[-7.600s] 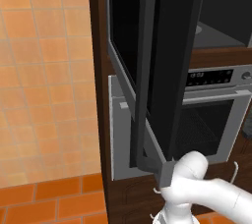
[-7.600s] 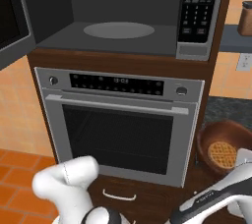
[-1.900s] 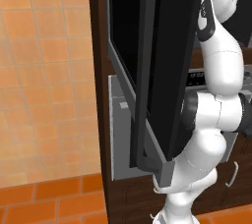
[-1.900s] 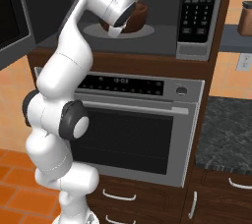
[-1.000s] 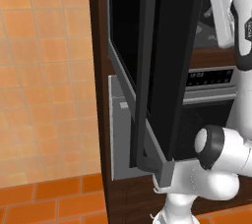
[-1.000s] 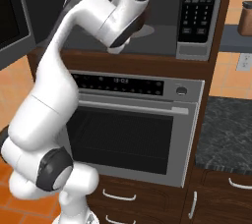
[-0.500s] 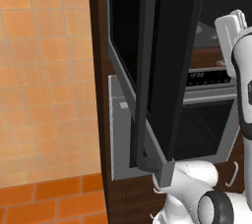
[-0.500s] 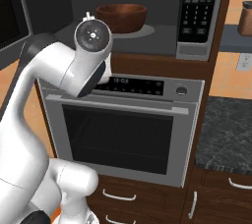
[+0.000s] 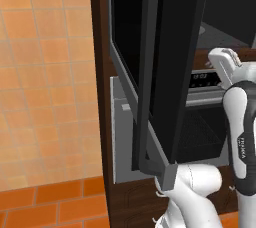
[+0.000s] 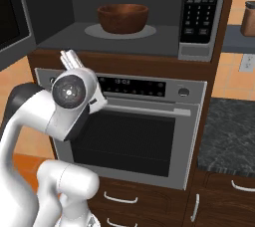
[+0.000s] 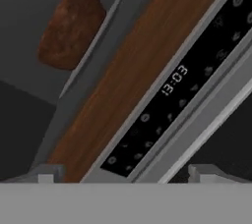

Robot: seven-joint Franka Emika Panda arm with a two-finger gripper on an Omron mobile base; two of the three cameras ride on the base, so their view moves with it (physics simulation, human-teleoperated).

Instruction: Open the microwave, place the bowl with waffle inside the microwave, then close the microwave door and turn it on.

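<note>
One bowl with waffle (image 10: 122,18) sits on the round turntable (image 10: 149,32) inside the microwave (image 10: 199,17), whose single microwave door (image 9: 165,62) stands swung wide open at my left. My one gripper (image 11: 125,171) hangs empty in front of the oven (image 10: 149,136) below, level with its clock strip (image 11: 177,83), its two fingers (image 11: 45,173) spread wide apart and touching nothing. One dark speckled worktop (image 10: 231,136) lies to the right.
</note>
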